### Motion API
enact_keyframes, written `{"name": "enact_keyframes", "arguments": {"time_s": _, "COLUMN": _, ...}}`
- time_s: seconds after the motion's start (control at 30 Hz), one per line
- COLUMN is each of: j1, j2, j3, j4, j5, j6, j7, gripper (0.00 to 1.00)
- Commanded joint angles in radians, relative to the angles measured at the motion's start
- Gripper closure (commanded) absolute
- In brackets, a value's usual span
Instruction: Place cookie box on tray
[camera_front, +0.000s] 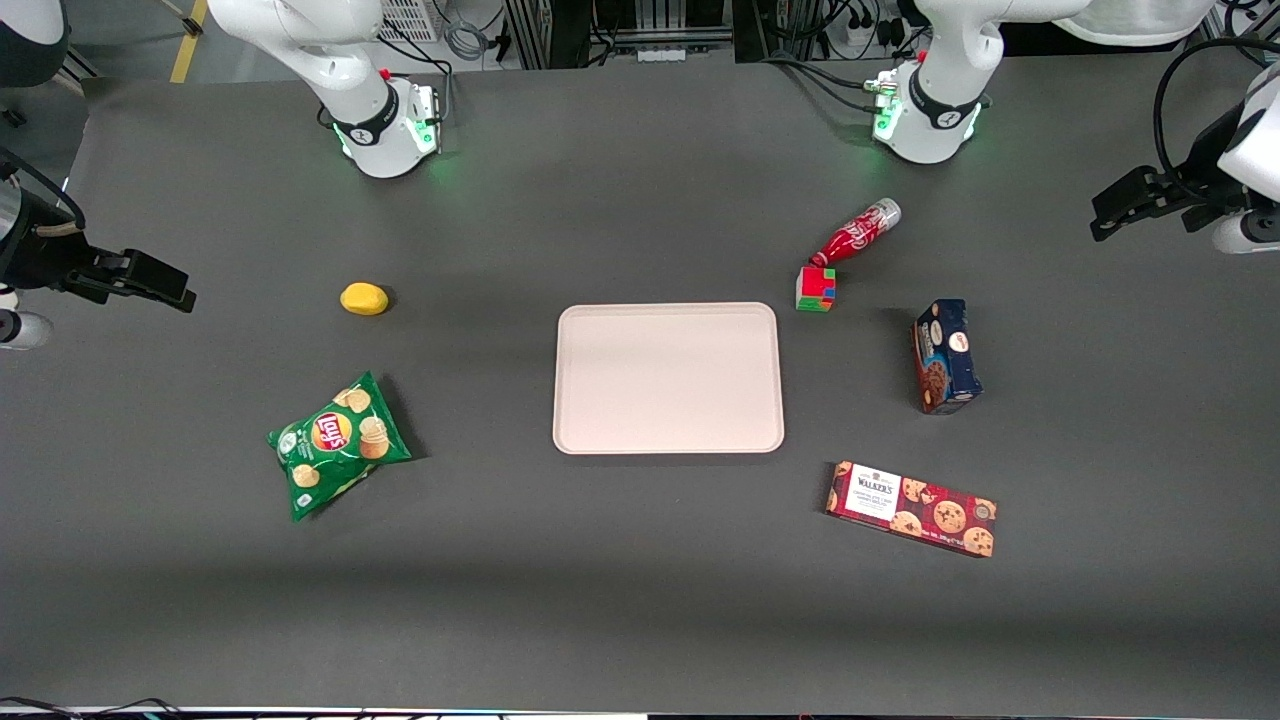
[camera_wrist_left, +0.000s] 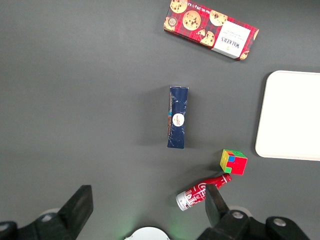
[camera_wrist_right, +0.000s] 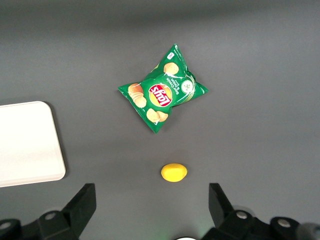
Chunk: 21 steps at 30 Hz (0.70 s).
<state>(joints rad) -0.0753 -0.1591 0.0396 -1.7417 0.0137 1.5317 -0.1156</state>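
The cookie box (camera_front: 945, 355) is a small navy carton lying on the table beside the tray, toward the working arm's end. It also shows in the left wrist view (camera_wrist_left: 178, 117), with a round white logo on its upper face. The tray (camera_front: 668, 378) is large, pale pinkish-white and bare, in the middle of the table; part of it shows in the left wrist view (camera_wrist_left: 292, 115). The left arm's gripper (camera_front: 1110, 215) hangs high at the working arm's end, farther from the front camera than the box. It is open and empty (camera_wrist_left: 147, 200).
A red tartan Walkers box (camera_front: 910, 508) lies nearer the front camera than the cookie box. A red bottle (camera_front: 856, 232) lies on its side by a coloured cube (camera_front: 815, 288), near the tray's corner. A lemon (camera_front: 364, 298) and a green chips bag (camera_front: 338, 443) lie toward the parked arm's end.
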Motion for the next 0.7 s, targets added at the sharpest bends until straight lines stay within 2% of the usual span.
{"name": "enact_keyframes", "arguments": {"time_s": 0.0, "j1": 0.003, "j2": 0.006, "j3": -0.004, "j4": 0.022, "j5": -0.001, "j6": -0.004, "j7": 0.008, "gripper": 0.0}}
{"name": "enact_keyframes", "arguments": {"time_s": 0.37, "j1": 0.002, "j2": 0.036, "j3": -0.004, "j4": 0.041, "j5": -0.003, "j6": 0.03, "j7": 0.008, "gripper": 0.0}}
{"name": "enact_keyframes", "arguments": {"time_s": 0.5, "j1": 0.002, "j2": 0.124, "j3": -0.009, "j4": 0.028, "j5": -0.003, "j6": 0.106, "j7": 0.013, "gripper": 0.0}}
{"name": "enact_keyframes", "arguments": {"time_s": 0.67, "j1": 0.002, "j2": 0.289, "j3": -0.058, "j4": 0.021, "j5": 0.008, "j6": 0.215, "j7": 0.017, "gripper": 0.0}}
